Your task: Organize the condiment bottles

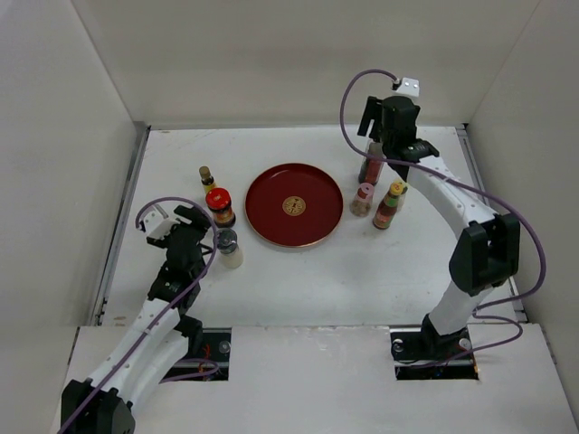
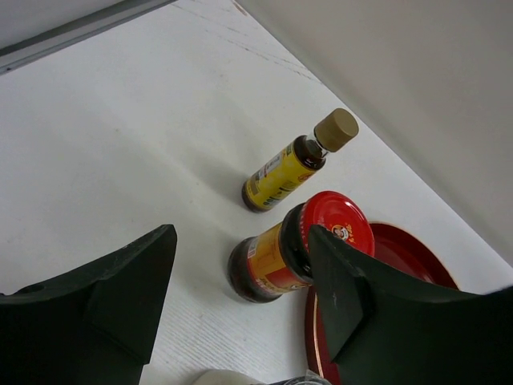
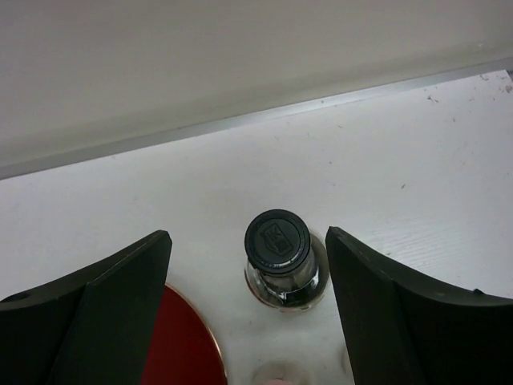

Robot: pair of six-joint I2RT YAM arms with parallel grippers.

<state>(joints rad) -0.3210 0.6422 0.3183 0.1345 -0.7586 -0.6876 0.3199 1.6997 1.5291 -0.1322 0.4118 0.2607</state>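
Observation:
A round dark-red tray lies mid-table. Left of it stand a tan-capped sauce bottle, a red-lidded jar, and a grey-capped shaker with cream contents. My left gripper is open just short of the jar. In the left wrist view the jar sits between the fingers, close to the right one. Right of the tray stand a pink-capped shaker, a yellow-capped bottle and the tall black-capped bottle. My right gripper hangs open above that bottle's cap.
White walls close off the back and both sides, with a metal strip at the base of the back wall near the right gripper. The tray's edge lies just left of the black-capped bottle. The tan-capped bottle stands beyond the jar.

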